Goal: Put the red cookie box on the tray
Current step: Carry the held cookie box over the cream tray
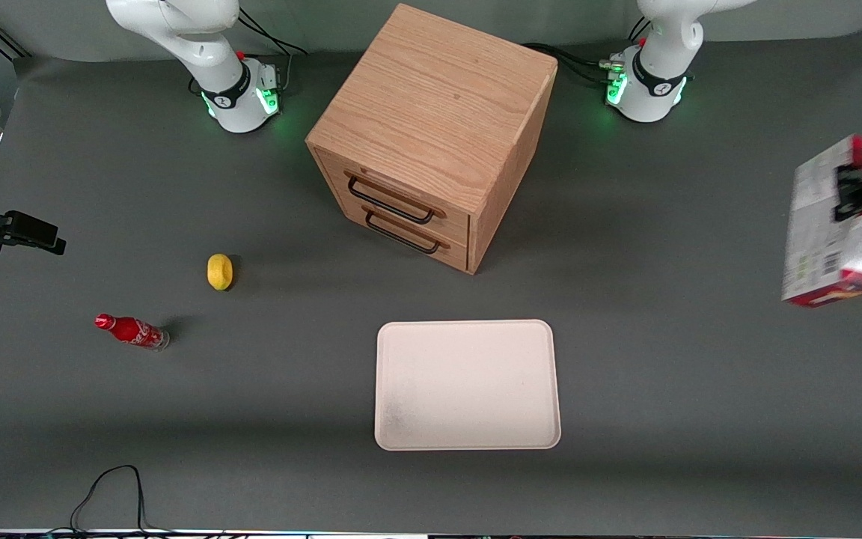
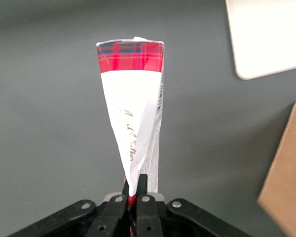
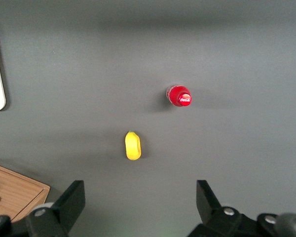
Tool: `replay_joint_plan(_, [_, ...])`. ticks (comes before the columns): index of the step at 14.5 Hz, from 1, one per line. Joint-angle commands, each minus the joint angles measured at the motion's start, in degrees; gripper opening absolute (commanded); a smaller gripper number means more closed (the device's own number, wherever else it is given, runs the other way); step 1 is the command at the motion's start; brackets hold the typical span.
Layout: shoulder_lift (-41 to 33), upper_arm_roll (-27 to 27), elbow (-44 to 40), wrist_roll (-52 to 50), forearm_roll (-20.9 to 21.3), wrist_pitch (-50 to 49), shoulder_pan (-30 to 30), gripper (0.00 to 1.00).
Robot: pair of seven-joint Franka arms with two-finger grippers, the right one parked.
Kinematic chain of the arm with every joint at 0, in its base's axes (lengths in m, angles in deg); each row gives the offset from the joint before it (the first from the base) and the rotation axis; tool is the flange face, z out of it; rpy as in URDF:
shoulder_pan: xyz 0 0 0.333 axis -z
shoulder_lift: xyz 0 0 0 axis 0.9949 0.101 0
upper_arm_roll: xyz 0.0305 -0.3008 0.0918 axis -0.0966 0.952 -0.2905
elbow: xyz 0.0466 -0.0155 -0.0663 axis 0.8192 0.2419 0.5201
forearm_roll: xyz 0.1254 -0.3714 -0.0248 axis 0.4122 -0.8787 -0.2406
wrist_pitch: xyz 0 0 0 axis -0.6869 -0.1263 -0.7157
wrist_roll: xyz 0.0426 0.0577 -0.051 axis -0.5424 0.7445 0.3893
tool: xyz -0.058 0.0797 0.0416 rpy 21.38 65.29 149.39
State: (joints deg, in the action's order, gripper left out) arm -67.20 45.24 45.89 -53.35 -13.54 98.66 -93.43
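End effector (image 1: 861, 191): closed tight on one end of the red cookie box (image 1: 827, 224), held in the air clear of the tabletop (image 1: 663, 359).
Box position: toward the working arm's end, well apart from the tray (image 1: 467, 385).
Wrist view only: tartan end flap (image 2: 130, 57), fingers (image 2: 142, 190) pinching.
Cut off: the arm at the frame edge.

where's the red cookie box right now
The red cookie box hangs above the table in the gripper, at the working arm's end, well clear of the tray.
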Motion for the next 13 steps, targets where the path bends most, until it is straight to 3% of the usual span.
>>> replay_joint_plan(1, [7.3, 2.2, -8.2, -16.2, 0.1, -1.8, 5.9, 0.00])
replay_joint_plan(4, [15.6, 2.2, -17.5, -29.3, 0.4, -2.0, 14.7, 0.00])
replay_joint_plan(8, [24.7, 1.8, -27.3, -39.5, 0.9, -1.4, 23.5, 0.00])
replay_joint_plan(13, [30.3, 1.6, -29.7, -47.7, 4.8, 2.8, 29.9, 0.00])
